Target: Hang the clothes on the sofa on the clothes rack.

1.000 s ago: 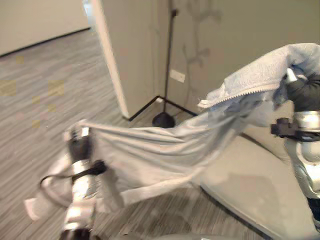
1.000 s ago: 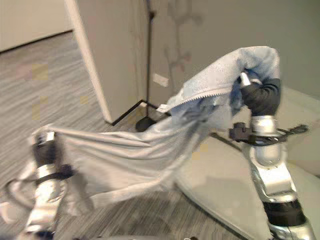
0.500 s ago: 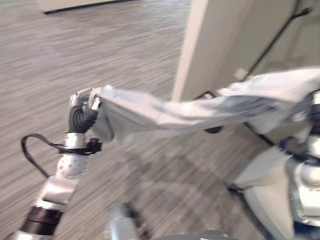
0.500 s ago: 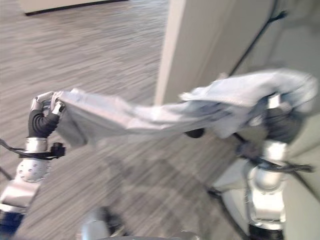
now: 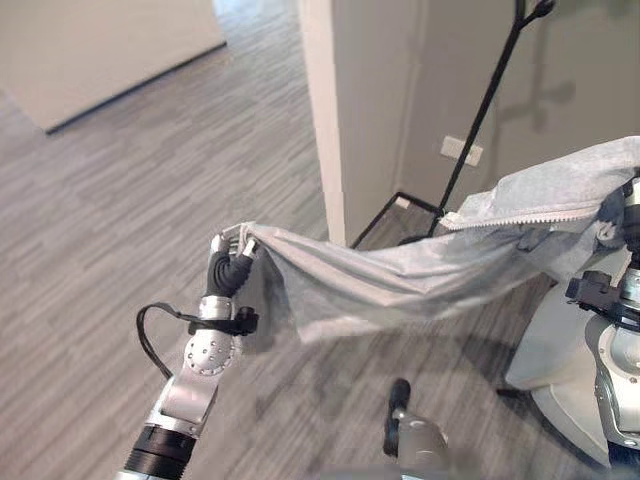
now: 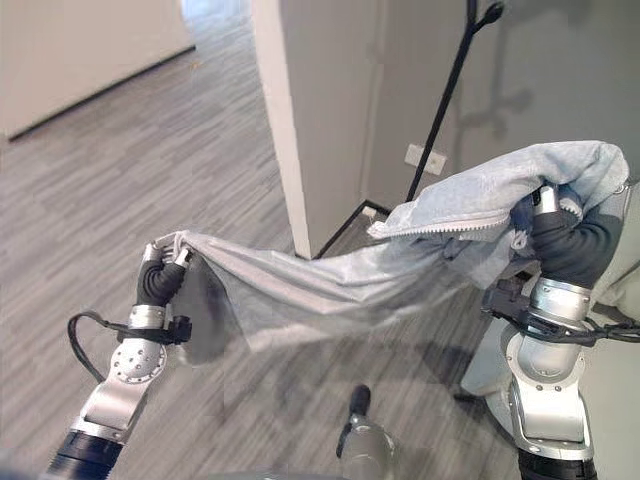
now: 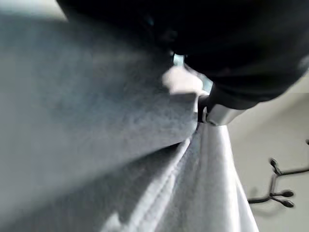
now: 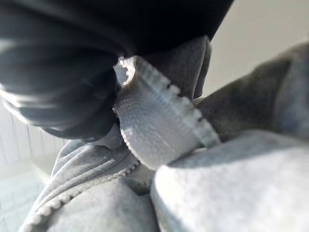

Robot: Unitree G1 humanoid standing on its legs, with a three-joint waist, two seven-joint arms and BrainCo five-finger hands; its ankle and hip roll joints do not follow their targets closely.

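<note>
A light grey zip-up garment [image 6: 350, 285] hangs stretched in the air between my two hands. My left hand [image 6: 163, 262], low at the left, is shut on one end of the cloth. My right hand [image 6: 545, 215], higher at the right, is shut on the thicker zipper end [image 8: 159, 130], which drapes over it. The black clothes rack [image 6: 445, 95] stands by the wall behind the garment, its pole rising to a hook at the top. Part of the pale sofa [image 5: 545, 350] shows at the right, beneath my right arm.
A white wall corner [image 6: 285, 130] juts out just left of the rack. The rack's round black base stands on the grey striped carpet [image 5: 120, 200]. Open floor lies to the left and back.
The camera has swung, so the whole scene has shifted. The garment stays stretched between both hands, and the rack's pole now stands behind the cloth's right half.
</note>
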